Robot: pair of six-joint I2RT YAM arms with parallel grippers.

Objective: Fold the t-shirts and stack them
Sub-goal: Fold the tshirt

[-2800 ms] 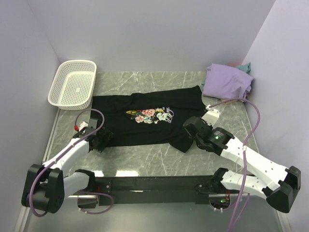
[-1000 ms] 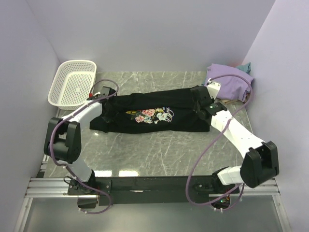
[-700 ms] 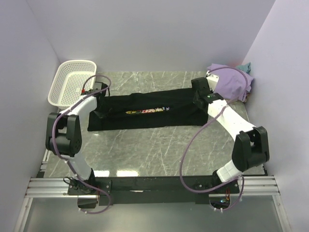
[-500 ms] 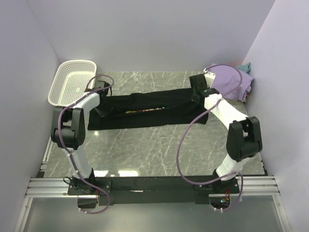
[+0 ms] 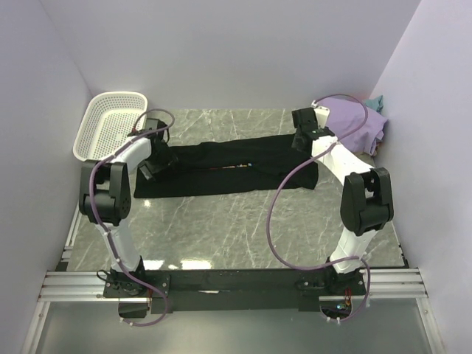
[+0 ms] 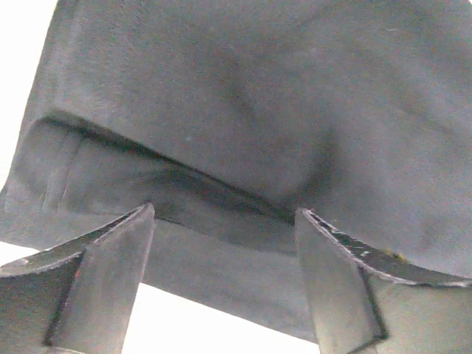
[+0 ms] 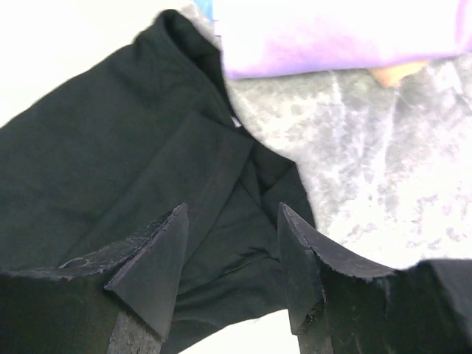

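The black t-shirt [image 5: 221,173] lies folded lengthwise as a long band across the table, its print almost wholly hidden. My left gripper [image 5: 153,164] hovers over the band's left end, open; in the left wrist view the gripper [image 6: 225,212] has black cloth [image 6: 243,110] below and nothing between its fingers. Over the band's right end my right gripper [image 5: 301,141] is open too; the right wrist view shows the gripper [image 7: 233,209] above loose black folds [image 7: 110,147]. The lavender t-shirt [image 5: 354,125] is bunched at the far right, with a teal t-shirt [image 5: 377,101] behind it.
A white perforated basket [image 5: 110,127] stands at the far left corner. The lavender shirt [image 7: 332,37] lies close beyond the right fingers. Marble tabletop [image 5: 243,221] stretches in front of the shirt, with walls on three sides.
Both grippers carried the shirt's near edge to the far side, folding it over the print. They then went from shut to open and let the cloth go.
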